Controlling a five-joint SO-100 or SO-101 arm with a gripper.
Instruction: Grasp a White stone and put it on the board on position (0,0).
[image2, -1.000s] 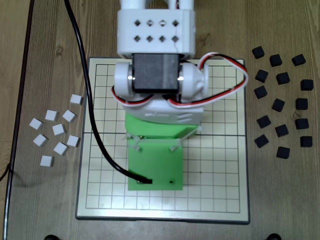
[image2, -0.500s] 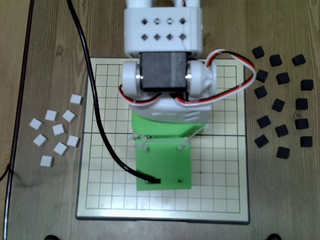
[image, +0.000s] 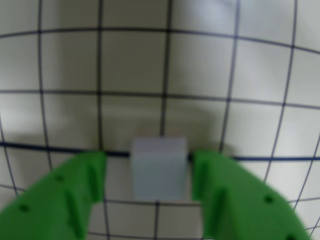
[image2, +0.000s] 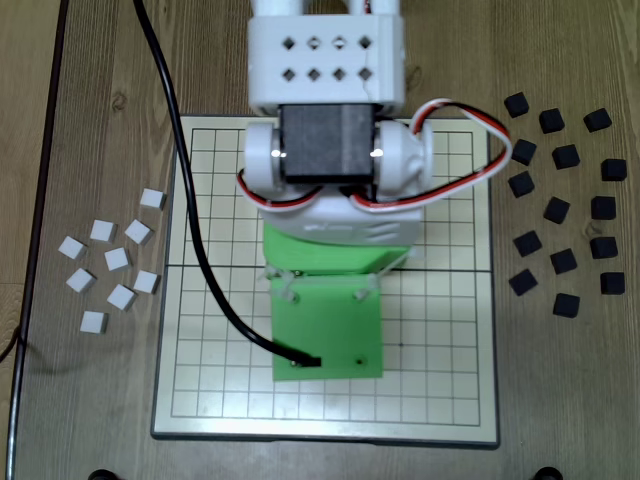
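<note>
Where the wrist view looks straight down past the green fingers (image: 75, 190), we find the White stone (image: 158, 167) sitting between them on the board (image: 200, 70). There is a narrow gap on each side of the stone, so the gripper (image: 148, 172) is parted around it and clamps nothing, as far as we can make out (the picture is soft, and whether the fingers brush the stone's sides we cannot tell). The stone lies on a thick dark line of the grid, right where a thin line crosses it.

In the fixed view we see the arm (image2: 330, 150) reaching down over the middle of the board (image2: 450, 370), its white body and green wrist plate (image2: 327, 330) covering the stone and the gripper altogether. A black cable (image2: 180, 190) runs from the top edge down across the board's left part to the green plate, and red-and-white wires (image2: 470, 135) loop out on the right of the arm.

On the wooden table (image2: 90, 80), left of the board in this view, lie nine loose white blocks (image2: 117, 260); to the right lie the black blocks (image2: 563, 260), scattered and apart from one another.

We can read no brand, label or writing on any of it.
</note>
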